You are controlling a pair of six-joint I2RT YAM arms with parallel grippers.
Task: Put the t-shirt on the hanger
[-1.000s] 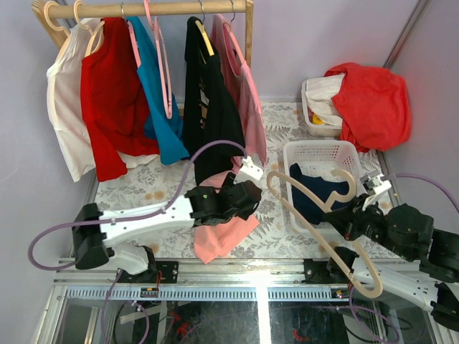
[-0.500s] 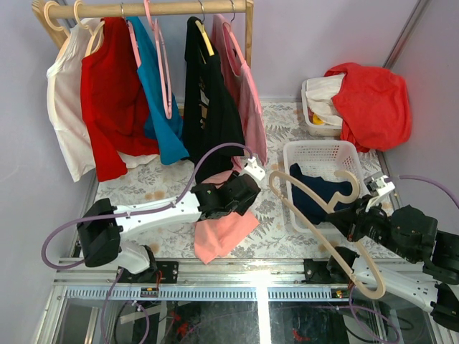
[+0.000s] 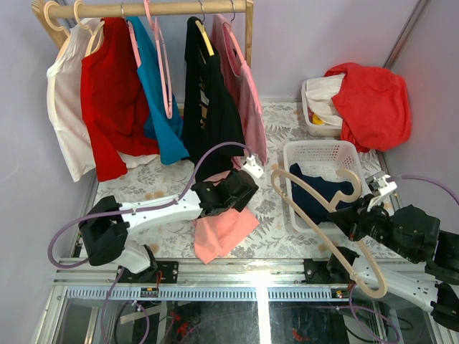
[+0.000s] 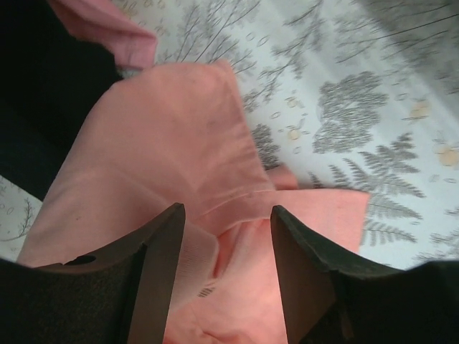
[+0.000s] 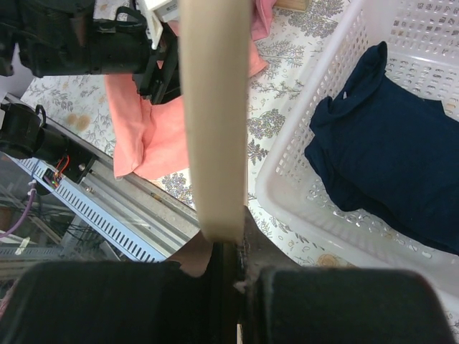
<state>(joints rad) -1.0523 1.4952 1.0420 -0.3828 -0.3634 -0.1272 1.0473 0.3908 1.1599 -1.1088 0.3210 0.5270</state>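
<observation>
The salmon t-shirt [image 3: 219, 233] lies crumpled on the fern-print table in front of the left arm. My left gripper [image 3: 228, 203] hovers right over its upper end. In the left wrist view the t-shirt [image 4: 165, 136] fills about half the frame, and the left gripper [image 4: 226, 215] is open, straddling the collar fold. My right gripper [image 3: 356, 221] is shut on the cream hanger [image 3: 308, 215], held over the basket's near side with its hook up. The hanger [image 5: 214, 107] rises from the right gripper [image 5: 226, 244], with the t-shirt [image 5: 143, 122] beyond it.
A white slatted basket [image 3: 319, 145] holding a navy garment [image 3: 323, 193] stands right of the t-shirt. A bin [image 3: 310, 118] draped with a red shirt [image 3: 373, 100] sits at the back right. A wooden rack [image 3: 143, 8] of hung clothes fills the back left.
My left gripper has drifted a little toward the back over the t-shirt's collar end, and its jaws have narrowed slightly. The right arm and hanger have shifted slightly right.
</observation>
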